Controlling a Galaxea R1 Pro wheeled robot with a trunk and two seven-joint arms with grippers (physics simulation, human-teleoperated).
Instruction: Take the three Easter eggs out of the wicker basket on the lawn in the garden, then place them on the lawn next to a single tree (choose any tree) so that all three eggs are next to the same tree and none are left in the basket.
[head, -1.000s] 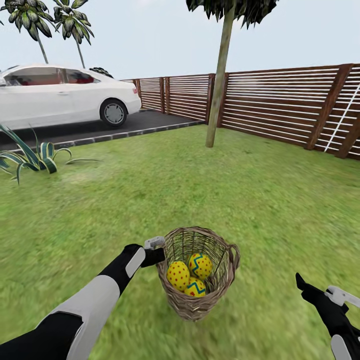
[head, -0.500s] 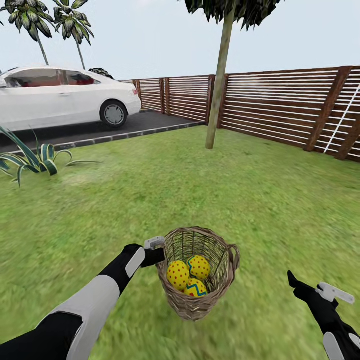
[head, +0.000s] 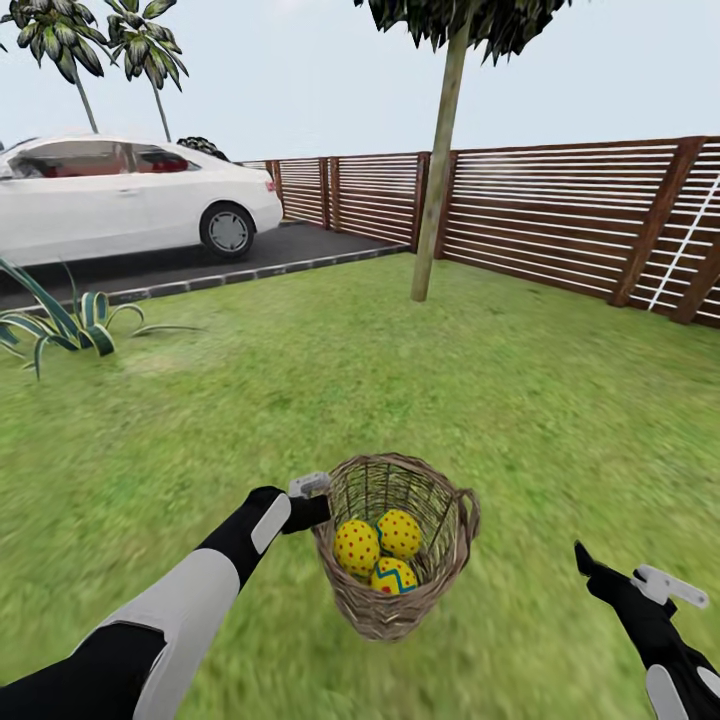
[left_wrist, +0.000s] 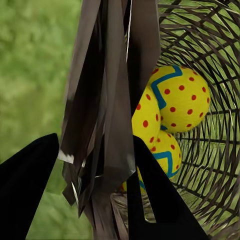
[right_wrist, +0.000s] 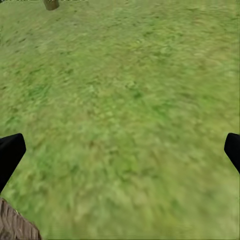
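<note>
The wicker basket (head: 398, 604) hangs in front of me above the lawn (head: 520, 400), with three yellow Easter eggs (head: 357, 548) (head: 399, 532) (head: 393, 577) inside. My left gripper (head: 315, 506) is shut on the basket's left rim; in the left wrist view its black fingers (left_wrist: 27, 185) pinch the woven wall (left_wrist: 112, 100), and the eggs (left_wrist: 181, 97) lie behind it. To the right, my right gripper (head: 625, 580) is open and holds nothing; its fingertips (right_wrist: 10, 152) stand wide apart over grass. The tree (head: 437, 190) rises ahead by the fence.
A slatted wooden fence (head: 560, 215) closes the back and right. A white car (head: 120, 190) stands on the asphalt driveway (head: 200, 262) at the back left behind a stone kerb. A spiky striped plant (head: 60, 322) grows on the left. Open grass stretches between me and the tree.
The eggs have rolled a little inside the basket. My right gripper has shifted slightly left. The whole view has tipped a bit, from the camera moving.
</note>
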